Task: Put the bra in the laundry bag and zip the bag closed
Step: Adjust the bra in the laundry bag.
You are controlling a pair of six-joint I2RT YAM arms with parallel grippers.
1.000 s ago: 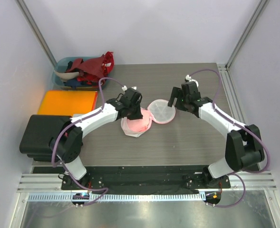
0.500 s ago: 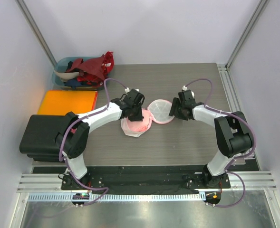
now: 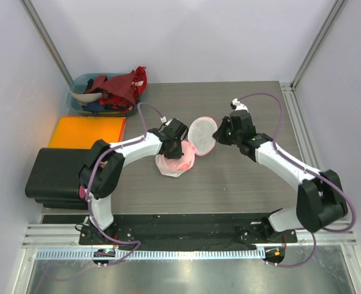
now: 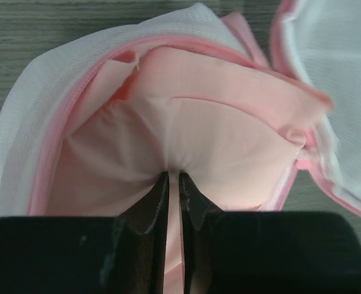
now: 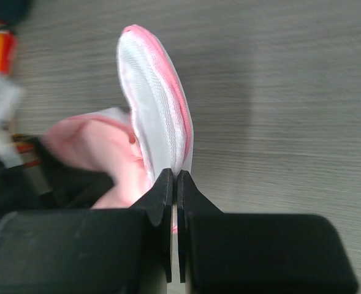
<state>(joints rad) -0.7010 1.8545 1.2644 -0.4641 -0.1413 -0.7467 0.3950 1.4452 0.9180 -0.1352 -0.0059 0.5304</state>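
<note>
White mesh laundry bag [image 4: 39, 104] with pink trim lies open mid-table [image 3: 241, 184], its lid [image 5: 159, 104] raised at 1 o'clock of the pale pink bra [image 4: 217, 153] inside. Left gripper [image 4: 173, 184] pinches the bra; right gripper [image 5: 174, 184] pinches the lid's edge.

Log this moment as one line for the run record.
left tool: shut on bra, bra inside laundry bag | right tool: shut on bag flap, flap standing on edge | bag: open, not zipped
</note>
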